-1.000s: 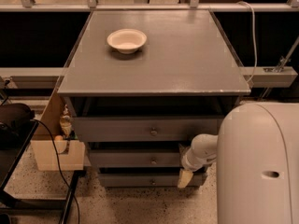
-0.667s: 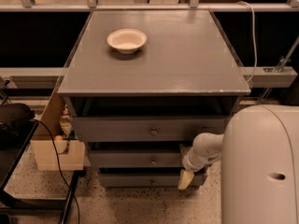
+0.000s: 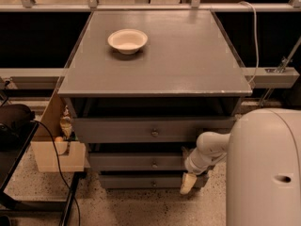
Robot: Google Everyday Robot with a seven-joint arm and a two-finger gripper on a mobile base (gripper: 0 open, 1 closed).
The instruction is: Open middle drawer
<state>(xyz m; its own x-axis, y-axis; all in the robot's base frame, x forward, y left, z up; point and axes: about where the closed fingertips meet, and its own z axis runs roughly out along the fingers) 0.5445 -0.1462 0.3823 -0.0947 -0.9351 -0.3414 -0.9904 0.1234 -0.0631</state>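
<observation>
The grey cabinet has three flat-fronted drawers under its top. The middle drawer point(image 3: 136, 162) has a small round metal knob point(image 3: 154, 164) at its centre and sits between the wider top drawer point(image 3: 141, 130) and the lowest drawer point(image 3: 141, 181). A dark gap shows above each front. My gripper point(image 3: 188, 182) hangs at the end of the white arm, low at the right end of the drawer fronts, to the right of the middle knob and a little below it.
A white bowl point(image 3: 127, 40) sits on the grey cabinet top point(image 3: 188, 55). My white body point(image 3: 265, 168) fills the lower right. A cardboard box point(image 3: 54, 147) and a black cable point(image 3: 56, 159) are at the left of the cabinet. The floor is speckled.
The white body has shifted slightly to the right. The arm and gripper stay at about the same spot by the drawers' right end. The middle drawer has come out slightly.
</observation>
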